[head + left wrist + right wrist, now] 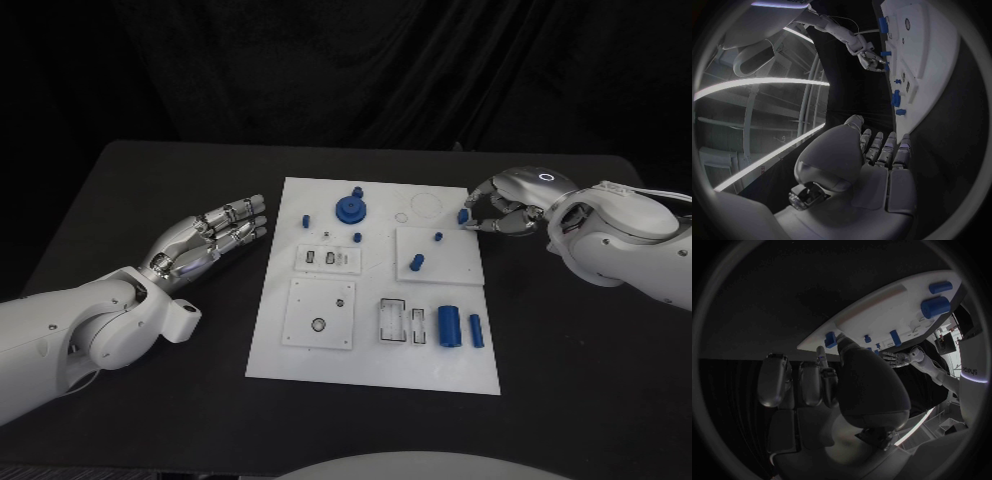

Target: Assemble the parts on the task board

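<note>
Black surface (144,190), white board (378,345) mid-frame: right hand (498,212) pinches a blue part (463,215) at upper right, left hand (216,233) spread empty — a loose pinch could drop it.

The right robot hand (505,208) curls at the task board's (378,350) right edge, its fingertips crowding a small blue part (463,215); whether they actually pinch it is too fine to tell. In the right wrist view the thumb covers little of that part (830,339). Both arms run out past the picture's sides. The tiny pieces in the board's recessed slots (330,258) are too small to identify.
</note>
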You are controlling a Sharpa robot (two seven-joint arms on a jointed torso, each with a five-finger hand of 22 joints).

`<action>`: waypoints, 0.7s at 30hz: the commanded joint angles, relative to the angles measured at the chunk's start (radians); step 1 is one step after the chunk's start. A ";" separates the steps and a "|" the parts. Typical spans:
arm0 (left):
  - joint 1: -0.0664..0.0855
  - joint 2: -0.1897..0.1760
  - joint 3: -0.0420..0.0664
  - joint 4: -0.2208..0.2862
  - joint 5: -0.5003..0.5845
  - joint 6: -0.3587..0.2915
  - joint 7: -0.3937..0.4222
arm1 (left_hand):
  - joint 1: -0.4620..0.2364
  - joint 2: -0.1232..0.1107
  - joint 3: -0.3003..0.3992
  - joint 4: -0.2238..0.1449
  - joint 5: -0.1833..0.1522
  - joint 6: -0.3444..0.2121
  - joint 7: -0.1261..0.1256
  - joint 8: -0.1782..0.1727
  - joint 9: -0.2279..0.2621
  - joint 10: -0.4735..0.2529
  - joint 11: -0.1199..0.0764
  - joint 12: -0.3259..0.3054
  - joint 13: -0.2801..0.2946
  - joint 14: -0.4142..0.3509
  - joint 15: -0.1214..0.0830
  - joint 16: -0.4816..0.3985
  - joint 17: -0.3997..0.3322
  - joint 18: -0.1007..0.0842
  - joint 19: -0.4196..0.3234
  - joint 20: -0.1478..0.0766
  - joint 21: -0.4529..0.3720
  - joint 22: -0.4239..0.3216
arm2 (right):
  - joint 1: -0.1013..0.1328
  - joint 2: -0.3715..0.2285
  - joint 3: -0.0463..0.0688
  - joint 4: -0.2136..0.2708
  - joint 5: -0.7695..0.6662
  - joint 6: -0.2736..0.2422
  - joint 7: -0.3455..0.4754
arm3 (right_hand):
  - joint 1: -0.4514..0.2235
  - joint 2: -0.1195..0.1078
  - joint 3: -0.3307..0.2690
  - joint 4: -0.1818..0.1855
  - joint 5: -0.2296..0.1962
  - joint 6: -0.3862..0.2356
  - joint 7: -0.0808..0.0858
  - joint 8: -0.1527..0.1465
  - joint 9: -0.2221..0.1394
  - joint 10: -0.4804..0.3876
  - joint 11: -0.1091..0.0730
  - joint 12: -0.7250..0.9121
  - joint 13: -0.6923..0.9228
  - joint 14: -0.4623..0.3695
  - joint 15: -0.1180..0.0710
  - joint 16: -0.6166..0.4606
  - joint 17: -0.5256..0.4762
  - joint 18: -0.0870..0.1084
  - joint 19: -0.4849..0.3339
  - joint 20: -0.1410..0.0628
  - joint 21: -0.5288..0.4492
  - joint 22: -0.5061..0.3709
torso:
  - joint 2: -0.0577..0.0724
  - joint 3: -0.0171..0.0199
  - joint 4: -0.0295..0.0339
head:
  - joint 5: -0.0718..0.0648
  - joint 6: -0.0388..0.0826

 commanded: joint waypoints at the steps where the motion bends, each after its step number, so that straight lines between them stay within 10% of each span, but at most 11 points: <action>1: -0.002 0.001 0.001 0.002 0.001 0.015 0.204 | -0.002 -0.008 0.006 -0.001 0.003 0.003 0.007 0.003 0.001 -0.001 0.007 0.007 0.001 0.001 0.009 0.003 0.000 0.001 0.001 0.008 -0.001 0.001 | -0.003 0.002 0.000 -0.002 -0.003 -0.001 -0.022 | 0.013 -0.001 -0.002 -0.004 0.009 -0.004 0.002 0.000 0.001 0.094 0.002 -0.006 0.250 0.068 -0.001 -0.005 0.149 0.006 -0.009 0.001 -0.007 0.133 | 0.000 0.0003 0.0007 | 0.000 -0.001; 21: -0.003 0.003 0.001 -0.005 0.001 0.018 0.202 | -0.003 -0.010 0.007 -0.003 0.003 0.002 0.007 0.003 0.001 -0.002 0.007 0.007 0.000 0.000 0.008 0.003 0.000 0.000 0.001 0.007 -0.001 0.001 | -0.015 0.035 0.001 -0.032 -0.003 0.010 -0.023 | 0.019 0.015 0.000 -0.002 0.041 -0.008 0.004 -0.002 0.004 0.088 0.004 -0.011 0.243 0.064 0.000 -0.023 0.138 0.008 -0.014 0.001 -0.024 0.128 | 0.000 0.0005 -0.0009 | 0.003 -0.010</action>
